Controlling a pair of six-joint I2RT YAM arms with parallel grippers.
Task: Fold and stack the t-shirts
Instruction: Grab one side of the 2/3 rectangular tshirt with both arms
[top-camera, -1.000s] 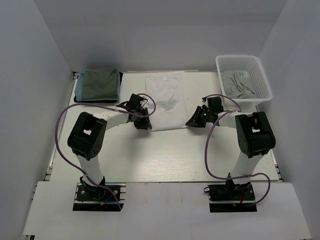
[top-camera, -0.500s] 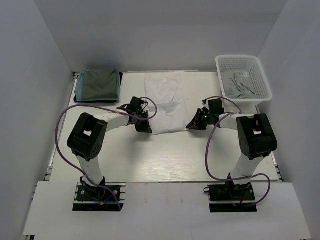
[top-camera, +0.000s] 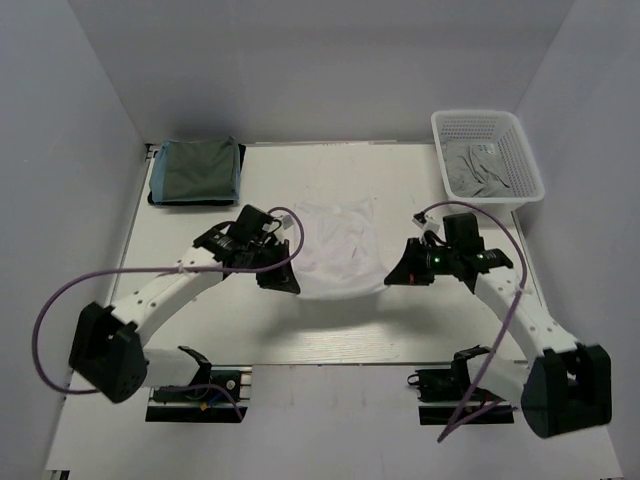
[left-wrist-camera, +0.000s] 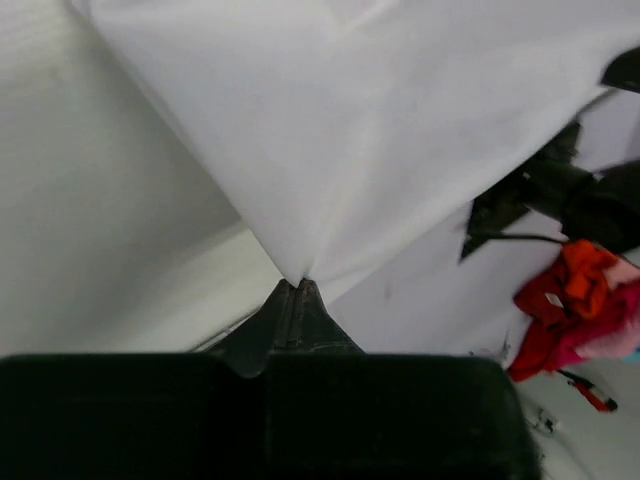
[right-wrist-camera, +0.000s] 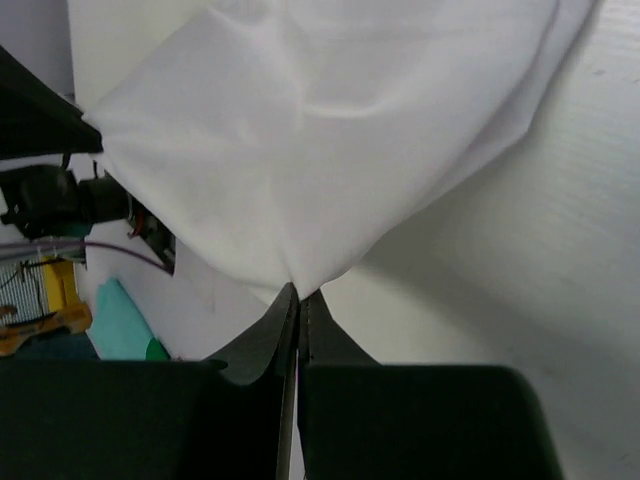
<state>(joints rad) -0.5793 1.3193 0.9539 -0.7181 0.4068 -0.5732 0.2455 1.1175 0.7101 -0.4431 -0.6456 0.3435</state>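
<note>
1. Your left hand (top-camera: 283, 283) is pinched tight on the near-left corner of the white t-shirt (top-camera: 335, 250).
2. Your right hand (top-camera: 397, 275) is clamped on the near-right corner.
3. The shirt sits mid-surface (top-camera: 330, 335). Its near edge is stretched left to right between both hands, and its body runs away toward the back.
4. A folded green shirt (top-camera: 195, 170) lies far left.

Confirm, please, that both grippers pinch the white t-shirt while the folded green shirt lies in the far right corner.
Wrong corner: top external shows the folded green shirt far left. The left gripper and right gripper do pinch the white t-shirt.
</note>
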